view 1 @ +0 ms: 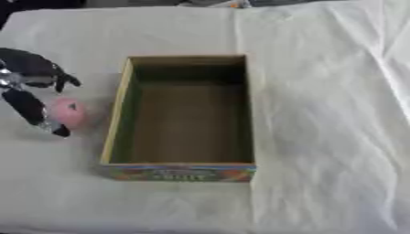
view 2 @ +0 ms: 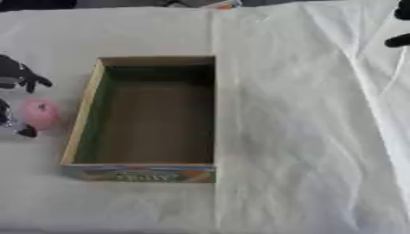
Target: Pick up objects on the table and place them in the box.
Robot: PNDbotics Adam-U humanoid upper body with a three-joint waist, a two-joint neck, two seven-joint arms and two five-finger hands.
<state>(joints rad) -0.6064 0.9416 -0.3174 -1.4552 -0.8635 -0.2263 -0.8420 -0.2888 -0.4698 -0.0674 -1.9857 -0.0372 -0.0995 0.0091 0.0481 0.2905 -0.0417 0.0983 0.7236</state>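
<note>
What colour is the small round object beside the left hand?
Pink; the small round object shows best in the left eye view.

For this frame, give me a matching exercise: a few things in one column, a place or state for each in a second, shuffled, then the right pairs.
Things:
1. pink ball
2. box
3. left hand
4. right hand

Places or states:
A. only dark fingertips at the upper right edge, right eye view
B. open-topped, nothing seen inside, colourful print on the near wall
C. on the cloth left of the box, between a thumb and fingers
D. at the left edge, fingers spread around the ball

Pairs: 1-C, 2-B, 3-D, 4-A
</note>
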